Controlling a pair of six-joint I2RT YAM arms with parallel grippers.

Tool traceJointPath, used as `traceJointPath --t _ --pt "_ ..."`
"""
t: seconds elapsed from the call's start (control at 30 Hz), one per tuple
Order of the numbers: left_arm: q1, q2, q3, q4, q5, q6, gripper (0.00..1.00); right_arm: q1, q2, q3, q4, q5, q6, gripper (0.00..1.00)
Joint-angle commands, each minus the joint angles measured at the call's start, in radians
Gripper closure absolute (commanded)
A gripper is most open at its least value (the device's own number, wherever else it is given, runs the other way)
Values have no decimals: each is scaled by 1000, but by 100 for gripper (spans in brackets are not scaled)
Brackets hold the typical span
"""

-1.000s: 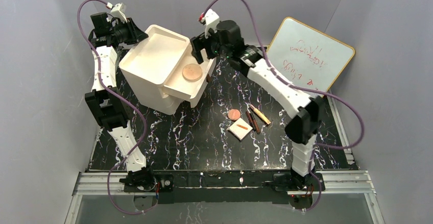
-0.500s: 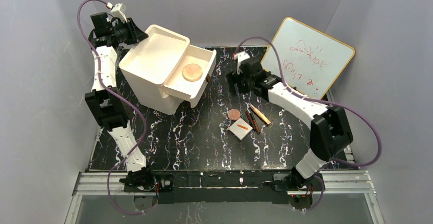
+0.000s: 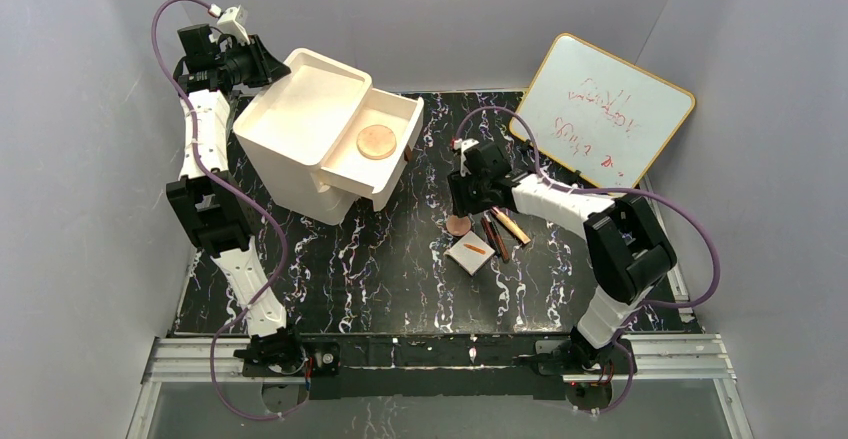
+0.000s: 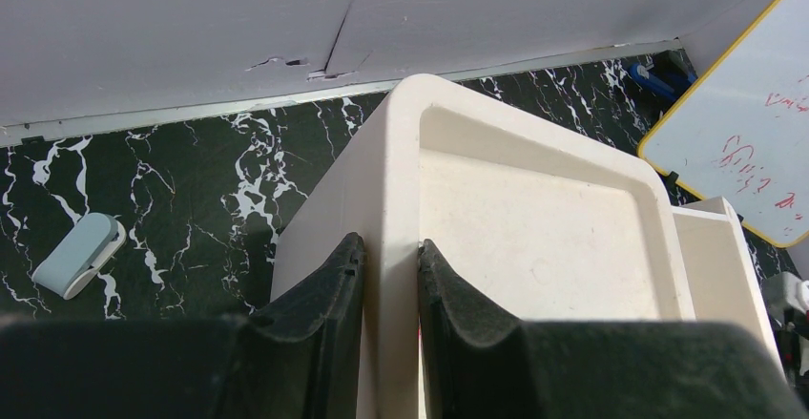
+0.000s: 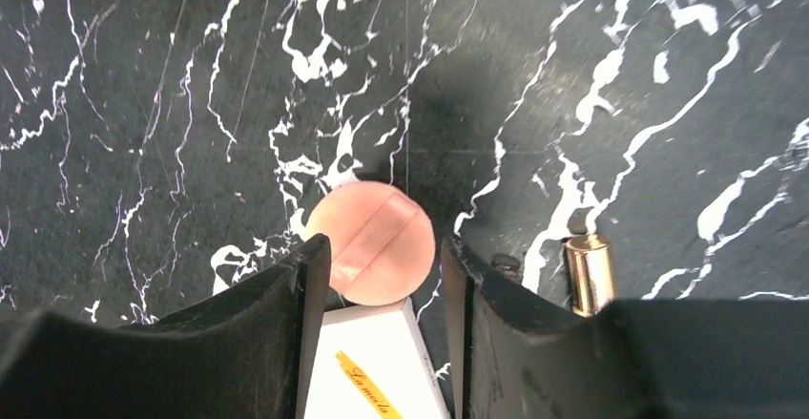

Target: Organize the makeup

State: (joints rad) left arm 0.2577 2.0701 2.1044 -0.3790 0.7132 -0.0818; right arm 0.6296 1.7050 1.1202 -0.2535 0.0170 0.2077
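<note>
Right wrist view puts your right gripper [image 5: 383,245] low over the marbled table [image 5: 143,104]. Its jaws are partly spread and stand either side of a round pink disc [image 5: 372,242]. The disc lies flat between the fingertips. A sliver of dark table shows between it and the right-hand finger [image 5: 477,324]. The other finger overlaps the disc's edge, so you cannot tell from here whether that pad is touching it. Nothing is clamped.

Just behind the disc, toward the wrist, sits the white pad [image 5: 367,371] with its orange mark, right up against the disc's rim. Outside the right-hand finger lies a gold-capped stick [image 5: 590,271]. From the top camera it belongs to a small cluster of sticks [image 3: 495,237] just beside the tool on its outer side.

A second disc [image 3: 377,141] rests in the open drawer [image 3: 400,114] of the cream box [image 3: 290,149], well away from this gripper, toward your other arm. The whiteboard [image 3: 605,109] leans beyond the tool on its outer side.

Your left gripper [image 4: 389,247] is clenched on the box: in its wrist view the box's wall runs up between both fingers, which press against it. A pale blue clip [image 4: 78,255] lies on the table off to the left of those fingers.
</note>
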Motion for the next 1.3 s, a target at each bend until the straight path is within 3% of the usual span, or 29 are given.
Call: traceJointPath --t 0.0,0.43,0.57,0.63,0.73,1.0,1.27 --pt "17 -28 -30 -119 -55 6 100 5 12 -36 33 -61 28 50" --pt "17 -32 -25 -120 -49 6 100 19 75 -105 83 -97 33 58" --pt "17 -36 -23 -121 -49 8 100 22 99 -112 90 -99 33 78" --pt "17 -36 -23 -123 -50 7 100 24 98 -110 83 -97 31 96" --pt "17 -37 -22 -123 -50 8 100 28 60 -89 57 -80 28 99" --pt "17 -35 -9 -126 -46 5 100 34 -120 217 -137 34 -39 99" --pt "11 -34 -4 -126 -35 4 100 34 -117 543 -219 32 -61 99"
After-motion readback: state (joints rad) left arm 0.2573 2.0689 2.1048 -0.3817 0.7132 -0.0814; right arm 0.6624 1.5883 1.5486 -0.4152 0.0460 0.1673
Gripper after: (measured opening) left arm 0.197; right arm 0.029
